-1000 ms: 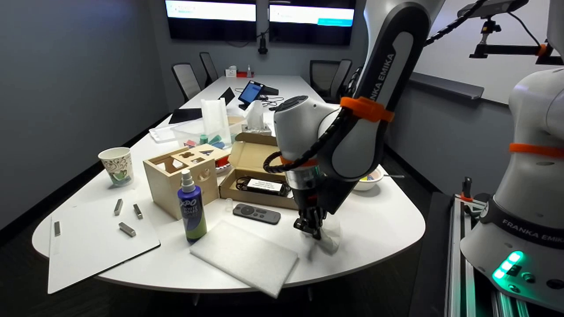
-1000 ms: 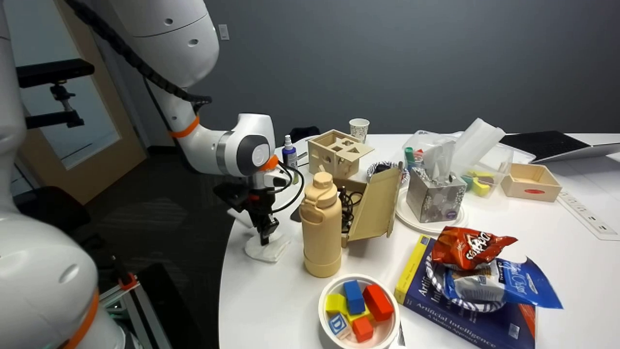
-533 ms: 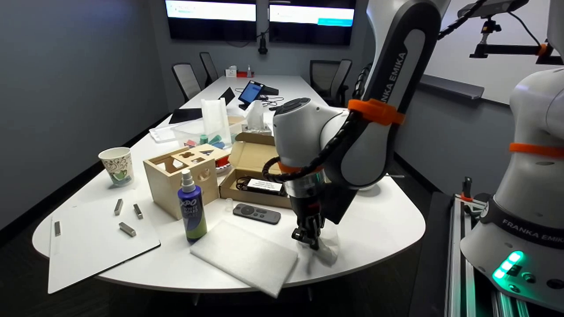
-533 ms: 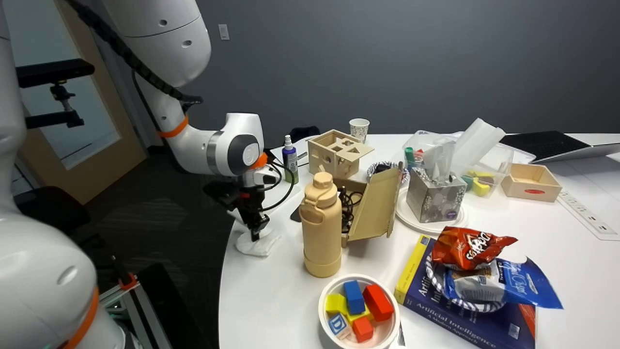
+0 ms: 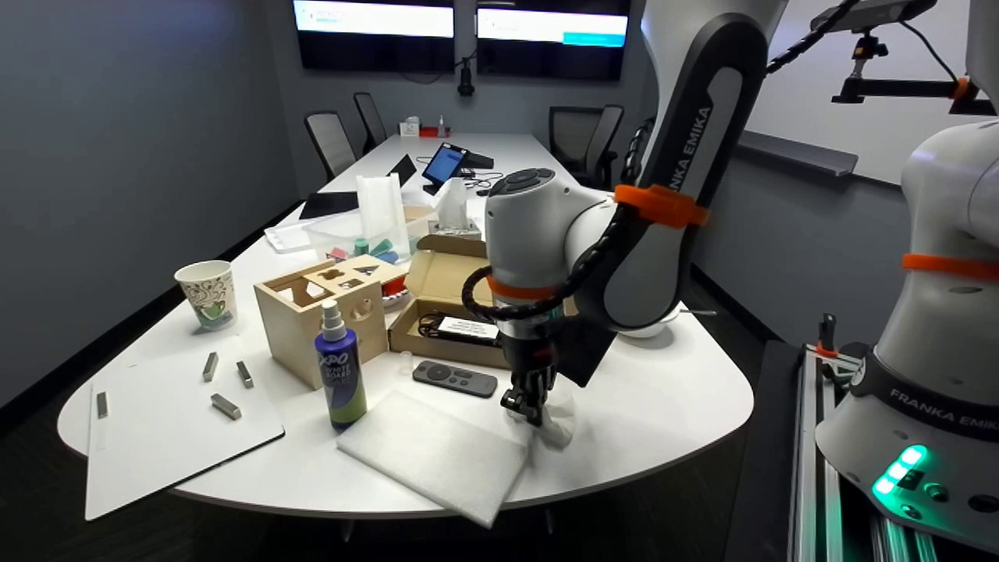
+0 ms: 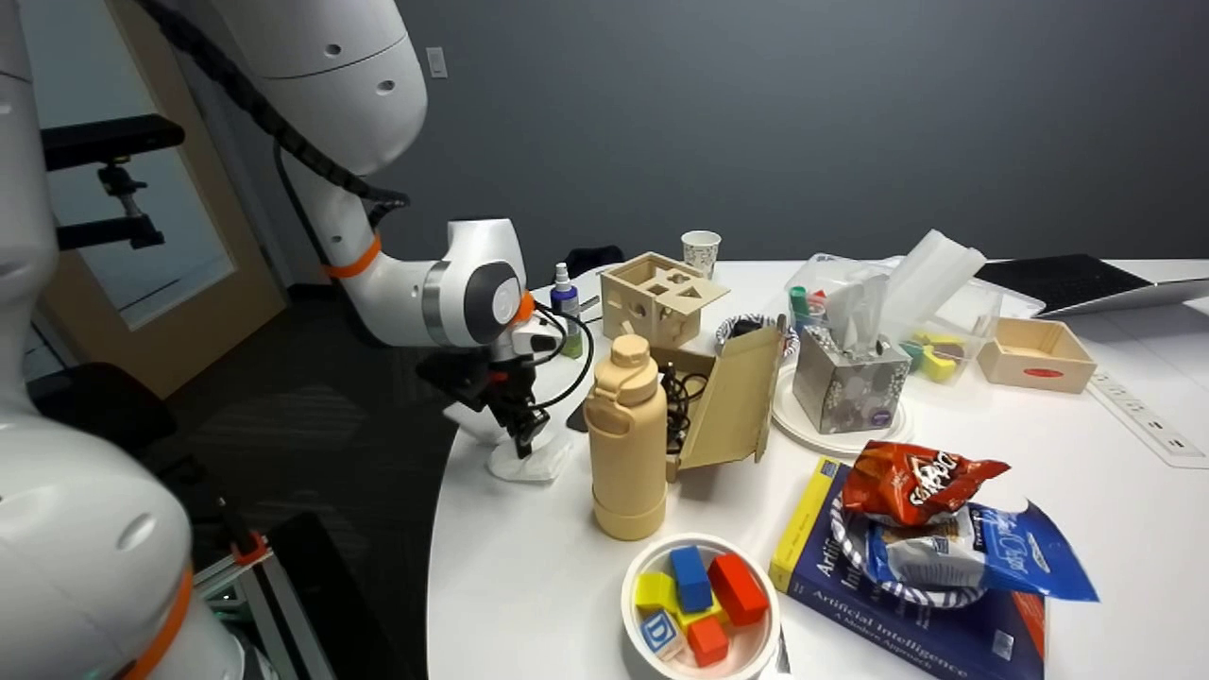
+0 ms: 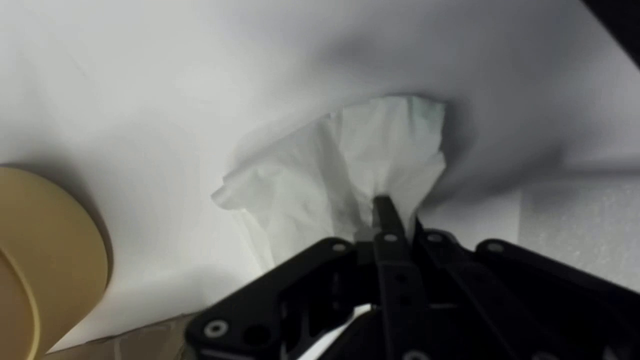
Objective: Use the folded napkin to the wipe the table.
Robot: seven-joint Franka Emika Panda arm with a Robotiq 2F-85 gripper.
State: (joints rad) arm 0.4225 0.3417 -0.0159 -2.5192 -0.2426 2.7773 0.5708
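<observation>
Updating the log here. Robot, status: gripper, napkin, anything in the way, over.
Gripper shut on crumpled napkin. It apparently touches table. Tan bottle and white sheet flank it, could limit wider strokes.

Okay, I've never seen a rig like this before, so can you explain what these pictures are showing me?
You're looking at a white, jointed robot arm that ends in a black gripper, which works like a pinching hand. Two of the pictures look on from outside, from different places; the close-up is taken from the arm's own wrist.

On the long white table, both exterior views show a wooden box with shaped holes, a purple spray bottle and a patterned cup. In an exterior view you also see a tan bottle and a bowl of coloured blocks.

The gripper is closed on a crumpled white napkin, which seems to touch the table and is probably there for wiping it.
</observation>
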